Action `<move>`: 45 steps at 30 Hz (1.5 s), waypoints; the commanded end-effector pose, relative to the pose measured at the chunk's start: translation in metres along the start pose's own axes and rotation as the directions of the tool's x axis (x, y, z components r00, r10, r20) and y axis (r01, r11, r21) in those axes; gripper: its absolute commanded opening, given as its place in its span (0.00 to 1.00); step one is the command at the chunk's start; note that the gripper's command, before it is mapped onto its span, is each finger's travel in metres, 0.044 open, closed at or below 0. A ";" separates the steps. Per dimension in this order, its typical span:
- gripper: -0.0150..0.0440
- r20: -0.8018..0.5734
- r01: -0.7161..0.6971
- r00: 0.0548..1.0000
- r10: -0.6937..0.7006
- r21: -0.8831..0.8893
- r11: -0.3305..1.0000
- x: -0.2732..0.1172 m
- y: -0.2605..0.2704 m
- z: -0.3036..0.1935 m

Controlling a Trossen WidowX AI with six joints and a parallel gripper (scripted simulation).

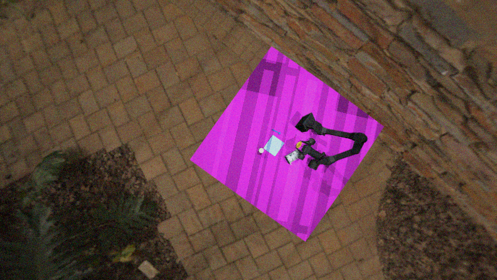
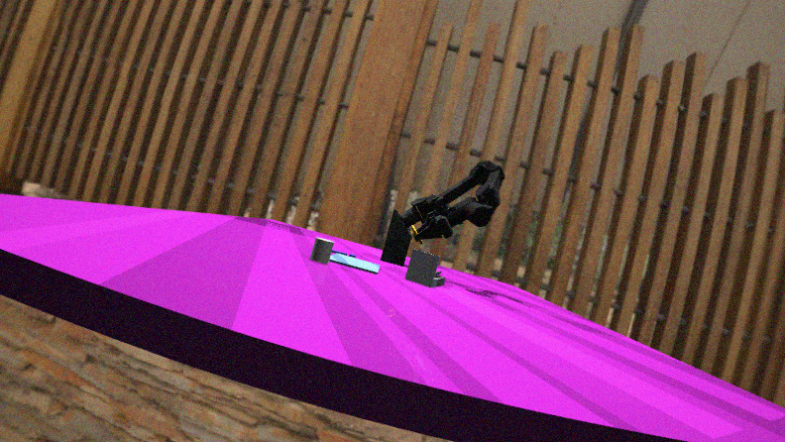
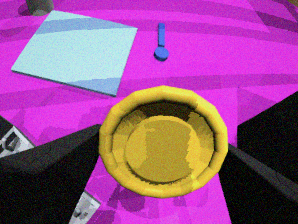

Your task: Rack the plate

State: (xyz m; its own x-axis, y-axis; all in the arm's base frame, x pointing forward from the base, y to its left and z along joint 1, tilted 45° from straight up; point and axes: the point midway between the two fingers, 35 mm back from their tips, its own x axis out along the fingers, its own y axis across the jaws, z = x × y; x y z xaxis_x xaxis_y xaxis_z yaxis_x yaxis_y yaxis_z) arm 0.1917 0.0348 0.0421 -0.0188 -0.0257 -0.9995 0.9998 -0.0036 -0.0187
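The yellow plate (image 1: 299,144) (image 2: 413,232) (image 3: 162,145) is held in the air, tilted steeply, with its hollow face to the wrist camera. My gripper (image 1: 302,148) (image 2: 418,235) (image 3: 162,141) is shut on the plate, one finger at each side of its rim. The dish rack (image 1: 292,157) (image 2: 422,268) is a small pale box with dark rails and a tall end wall. It stands on the table beside and below the plate, not touching it. In the wrist view parts of the rack (image 3: 86,207) show at lower left; my left finger hides the rest.
A light blue square board (image 1: 274,145) (image 2: 356,262) (image 3: 75,52) lies beyond the rack. A pale cylinder (image 1: 261,150) (image 2: 322,250) (image 3: 39,6) stands at its far corner. A blue spoon-like piece (image 1: 276,131) (image 3: 161,40) lies beside the board. The magenta table's edges are far off.
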 end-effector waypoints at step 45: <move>0.25 0.375 -0.543 0.577 0.725 -0.486 0.684 -0.005 0.026 -0.046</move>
State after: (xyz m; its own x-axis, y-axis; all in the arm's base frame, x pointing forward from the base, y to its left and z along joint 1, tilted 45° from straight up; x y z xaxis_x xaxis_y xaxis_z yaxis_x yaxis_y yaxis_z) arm 0.2184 0.0781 0.0427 0.6772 -0.3961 -0.6201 0.7284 0.4796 0.4893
